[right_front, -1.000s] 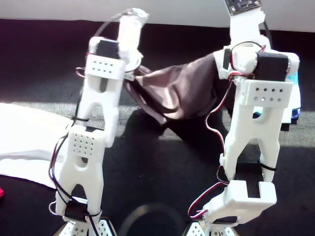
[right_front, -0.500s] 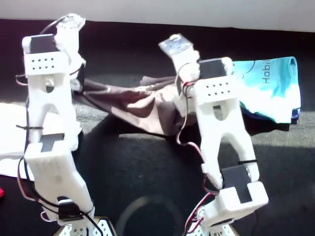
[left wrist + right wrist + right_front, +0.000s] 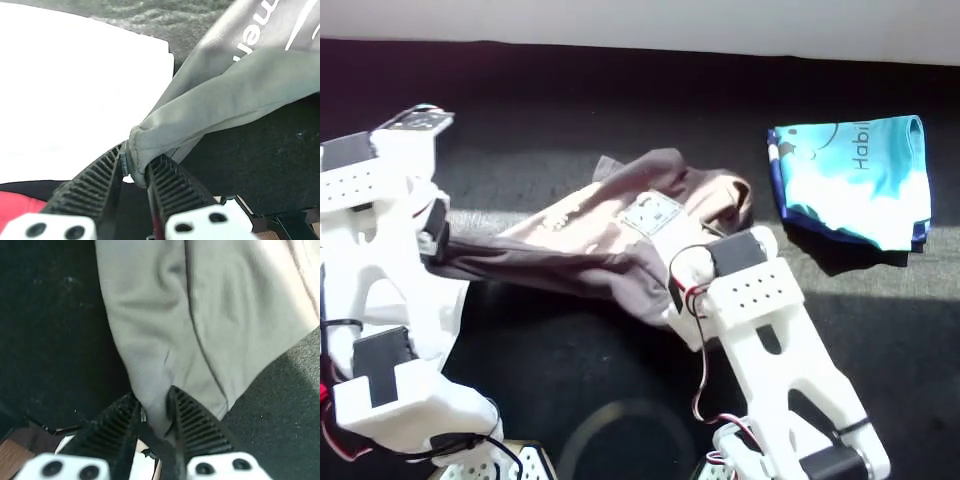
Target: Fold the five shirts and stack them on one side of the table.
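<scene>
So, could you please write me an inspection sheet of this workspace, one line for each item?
surface: dark table, partly in sunlight.
job's things: grey shirt stretched between the two arms, not folded; teal shirt folded, on the right arm's side; white shirt flat beside the left arm.
clutter: red thing next to the white shirt, cannot tell what it is.
grippers: left gripper, fingers shut on a bunched end of the grey shirt; right gripper, fingers slightly open around its other edge.
cables: wires loop at the right arm's wrist, close to the grey shirt.
surroundings: white wall behind the table.
</scene>
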{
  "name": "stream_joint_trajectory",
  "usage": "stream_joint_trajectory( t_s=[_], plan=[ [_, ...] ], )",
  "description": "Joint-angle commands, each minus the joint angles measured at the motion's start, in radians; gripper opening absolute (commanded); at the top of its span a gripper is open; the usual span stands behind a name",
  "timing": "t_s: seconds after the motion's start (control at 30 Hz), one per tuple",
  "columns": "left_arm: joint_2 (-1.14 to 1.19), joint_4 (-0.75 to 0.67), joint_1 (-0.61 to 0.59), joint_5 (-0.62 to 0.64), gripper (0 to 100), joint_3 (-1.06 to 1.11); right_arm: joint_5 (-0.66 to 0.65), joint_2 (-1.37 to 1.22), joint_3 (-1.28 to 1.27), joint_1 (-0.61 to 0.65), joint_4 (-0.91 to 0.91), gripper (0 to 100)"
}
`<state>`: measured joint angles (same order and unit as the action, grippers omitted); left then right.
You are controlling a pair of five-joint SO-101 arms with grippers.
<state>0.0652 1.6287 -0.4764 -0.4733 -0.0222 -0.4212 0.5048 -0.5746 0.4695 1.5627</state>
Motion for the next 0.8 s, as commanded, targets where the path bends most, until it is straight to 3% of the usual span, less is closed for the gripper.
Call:
stream_joint_trajectory(
  t_s=[0.0, 0.13, 0.33, 0.5, 0.77],
  plan=[
    [-0.031, -0.026, -0.07, -0.025, 1, -0.007, -0.083, 0.084, 0.074, 0.004, 0.11, 21.5],
    [0.021, -0.04, -0.091, -0.031, 1, 0.002, -0.107, 0.13, 0.3, -0.033, 0.166, 21.6],
    [0.102, -0.052, -0.099, -0.029, 1, -0.005, 0.04, -0.033, 0.255, -0.223, -0.102, 21.2],
    [0.111, -0.091, -0.102, -0.026, 1, -0.005, 0.178, -0.298, 0.209, -0.202, -0.272, 21.2],
    [0.12, -0.13, -0.102, -0.026, 1, 0.002, 0.238, -0.572, 0.414, -0.214, -0.263, 21.2]
  ],
)
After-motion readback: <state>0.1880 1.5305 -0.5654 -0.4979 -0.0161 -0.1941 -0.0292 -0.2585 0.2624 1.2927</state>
